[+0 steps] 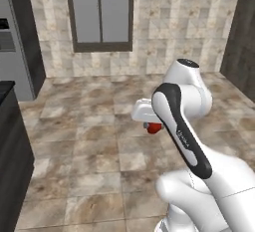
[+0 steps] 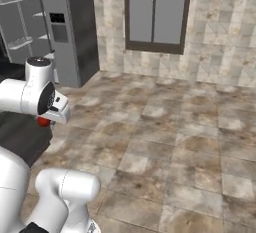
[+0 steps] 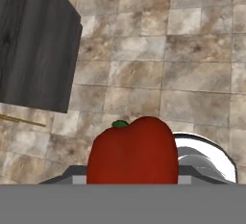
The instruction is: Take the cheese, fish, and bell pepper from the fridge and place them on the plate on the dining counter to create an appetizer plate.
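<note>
A dark-red bell pepper [image 3: 132, 153] with a small green stem sits close in the hand view, above the tiled floor. My gripper [image 1: 153, 128] is shut on the bell pepper [image 1: 155, 127], which hangs under the white hand at mid height. From the right base view the bell pepper [image 2: 43, 122] peeks out below the hand. The grey steel fridge [image 2: 65, 32] stands at the back left, one door open on pale shelves [image 2: 20, 42]. The black dining counter [image 1: 10, 136] runs along the left edge. The cheese, the fish and the plate are out of view.
Brown stone floor tiles [image 1: 99, 141] spread ahead toward a beige tiled wall with a tall grey window [image 1: 102, 12]. A dark wood-grain panel [image 3: 33, 40] is at the upper left of the hand view. A dark cabinet side [image 1: 241, 32] stands at the right.
</note>
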